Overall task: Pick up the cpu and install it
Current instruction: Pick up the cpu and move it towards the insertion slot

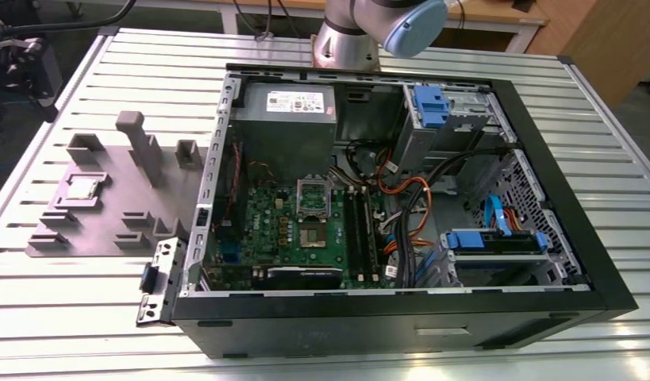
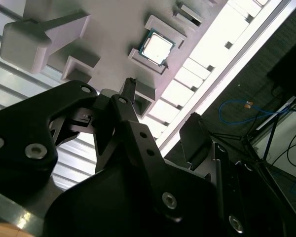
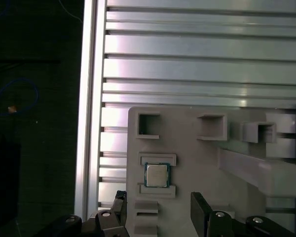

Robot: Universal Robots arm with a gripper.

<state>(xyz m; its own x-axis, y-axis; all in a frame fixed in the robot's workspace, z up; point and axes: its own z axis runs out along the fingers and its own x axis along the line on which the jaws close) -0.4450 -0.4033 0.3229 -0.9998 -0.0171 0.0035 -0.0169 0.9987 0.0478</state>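
- Gripper [image 3: 158,197] has its fingers spread with nothing between them, and hovers over the grey holder plate [image 3: 187,143].
- cpu [image 3: 157,175] lies flat in its nest on that plate, seen in both wrist views. It is on the exterior view's left, well apart from the computer case [image 1: 578,262].
- Step, as I judge it: approach for the pick. The chip is not grasped and not on the motherboard [image 1: 287,230].
- Next move likely calls for centring the fingers on the chip's thin edges, then a level descent.

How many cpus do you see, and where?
1. The cpu sits on the grey holder, at the exterior view's left of the case. More may hide inside it.
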